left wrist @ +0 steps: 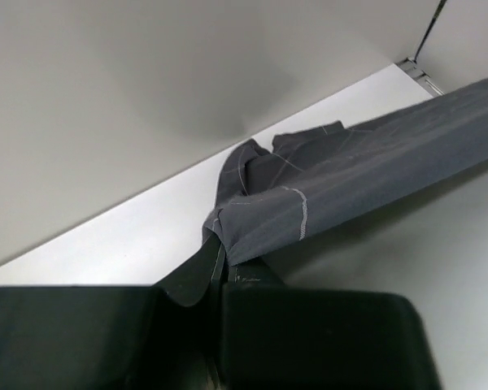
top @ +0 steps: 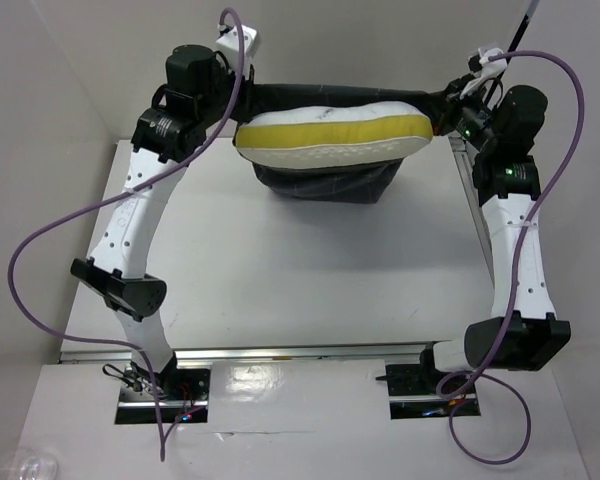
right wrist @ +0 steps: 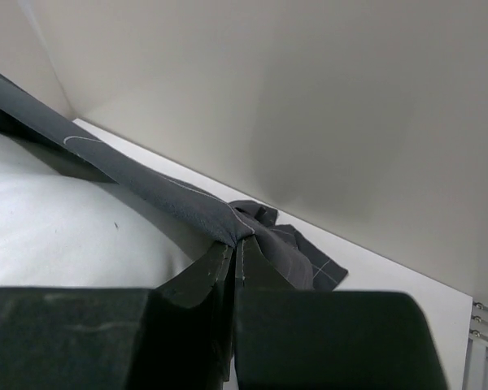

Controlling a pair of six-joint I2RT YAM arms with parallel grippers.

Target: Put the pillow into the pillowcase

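Two arms work the scene, both stretched to the far side of the table. The left arm climbs from its base at 7 o'clock, bows out over the table's left edge, and bends inward to end near 11 o'clock. The right arm folds at an elbow close to its base at 5 o'clock, then runs straight up the right edge to about 1 o'clock.

Each arm carries one gripper. The left gripper has its jaws pinched tight on a bunched corner of the pillowcase. The right gripper is clamped the same way on the opposite corner. The dark cloth runs as a taut band between the two.

There is one pillow and one pillowcase. The pillow lies at 12 o'clock, between the grippers, its yellow band turned toward the overhead camera. The stretched edge of the case runs behind it and a sagging pouch of dark cloth shows beneath it toward 6 o'clock. How deep the pillow sits in the case cannot be told.

Two purple cables loop away, one from each arm.
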